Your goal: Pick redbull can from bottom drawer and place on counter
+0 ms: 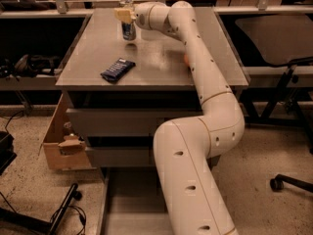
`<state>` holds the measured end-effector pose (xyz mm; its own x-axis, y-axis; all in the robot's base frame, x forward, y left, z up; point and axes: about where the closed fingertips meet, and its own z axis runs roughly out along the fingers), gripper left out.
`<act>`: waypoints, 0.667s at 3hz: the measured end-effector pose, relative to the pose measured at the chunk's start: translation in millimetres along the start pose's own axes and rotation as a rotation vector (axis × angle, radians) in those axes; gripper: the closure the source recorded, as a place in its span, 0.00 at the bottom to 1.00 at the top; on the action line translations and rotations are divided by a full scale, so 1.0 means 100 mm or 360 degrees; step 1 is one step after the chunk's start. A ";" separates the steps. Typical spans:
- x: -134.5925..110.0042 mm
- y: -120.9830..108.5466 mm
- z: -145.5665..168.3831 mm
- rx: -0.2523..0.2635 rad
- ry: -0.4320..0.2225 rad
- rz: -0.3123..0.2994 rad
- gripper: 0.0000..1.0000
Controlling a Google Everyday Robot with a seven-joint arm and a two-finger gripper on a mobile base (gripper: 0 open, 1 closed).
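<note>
Grey matte metal fills the middle of your view: the counter (156, 66) of the drawer cabinet, with the white arm reaching up from the lower right and across it to the far left corner. Your gripper (125, 14) sits there, level with the redbull can (129, 31), its fingers around it from the side; the can hangs upright with its top right at the gripper. The gripper is clamped on the can, and the can's base hangs above the counter. Nearer to you on the counter, well apart from the can, a flat dark blue snack packet (117, 70) lies at a slant. At the arm's left edge a sliver of an orange (186, 58) shows, mostly hidden behind the arm. Below the counter are two closed grey-fronted drawers (117, 122), and beneath them the bottom drawer (128, 197) is pulled out toward you, its flat floor showing beside the arm. A cardboard box (58, 146) stands against the cabinet's left side.
</note>
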<state>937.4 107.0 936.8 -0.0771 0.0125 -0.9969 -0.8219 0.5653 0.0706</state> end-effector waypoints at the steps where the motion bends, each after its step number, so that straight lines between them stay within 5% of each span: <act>1: 0.01 0.00 0.00 -0.0001 0.0001 0.0000 0.82; 2: 0.01 0.00 0.00 -0.0001 0.0001 0.0000 0.59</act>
<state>937.5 107.4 936.2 -0.0772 0.0121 -0.9969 -0.8222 0.5648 0.0706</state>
